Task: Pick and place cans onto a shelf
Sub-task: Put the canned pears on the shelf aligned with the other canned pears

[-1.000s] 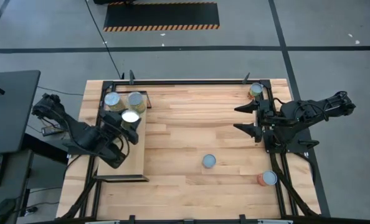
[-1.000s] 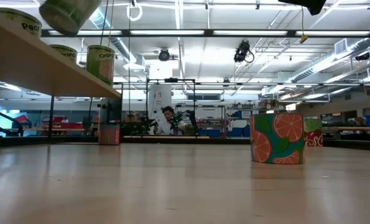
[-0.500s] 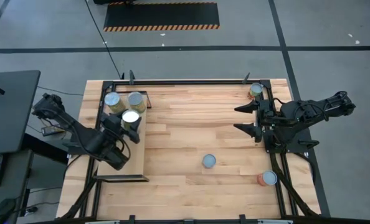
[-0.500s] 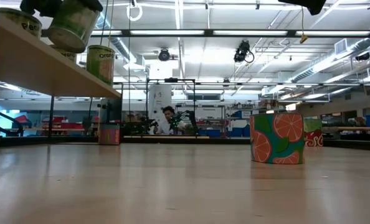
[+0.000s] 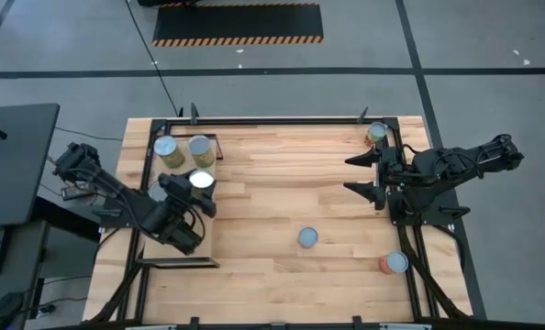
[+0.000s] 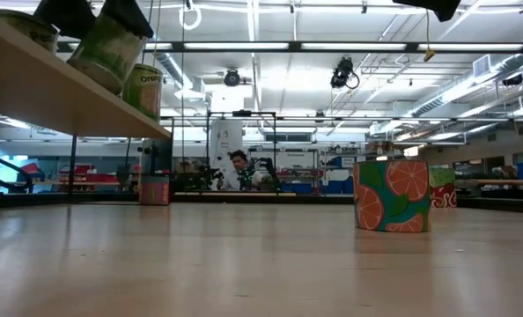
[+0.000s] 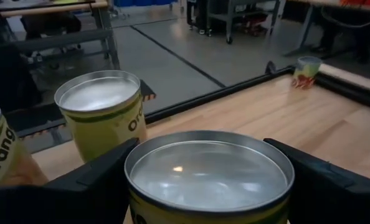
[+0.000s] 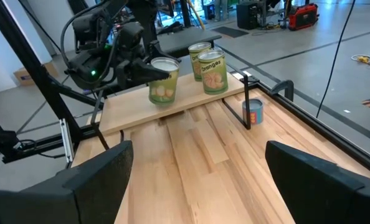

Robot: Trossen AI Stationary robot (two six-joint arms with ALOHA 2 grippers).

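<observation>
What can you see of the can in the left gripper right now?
The can is a small tin with a shiny silver top and a green-and-yellow label. It sits between the fingers of the left gripper, one on each side. It is over the shelf, near its edge, apart from the two cans standing at the far end. In the low view it is tilted, with its lower edge at the board; I cannot tell whether it rests there.

Eight cans [image 5: 308, 238] in view, one shelf [image 5: 199, 240], two arms, each with one pincer
</observation>
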